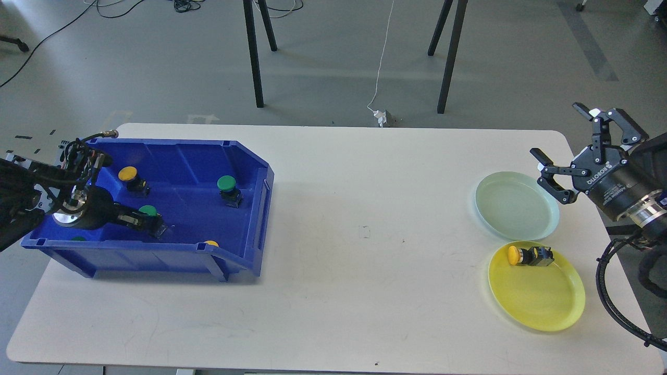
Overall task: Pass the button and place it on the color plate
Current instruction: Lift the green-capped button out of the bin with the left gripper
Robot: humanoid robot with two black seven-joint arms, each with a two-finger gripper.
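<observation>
A blue bin [250, 156] at the left holds several buttons: a yellow one [127, 174], a green one [226, 183], and a green one [148, 210] right at my left gripper [153, 227]. That gripper reaches low into the bin; its dark fingers cannot be told apart, and I cannot tell whether it grips the button. A yellow button [529, 255] lies on its side on the yellow plate [542, 302]. The pale green plate [516, 205] is empty. My right gripper [556, 129] is open and empty, raised beside the green plate's right edge.
Two more caps peek over the bin's front wall: a yellow one [211, 243] and a green one [78, 239]. The white table [365, 234] runs between the bin and the plates. Black stand legs [252, 57] stand behind the table.
</observation>
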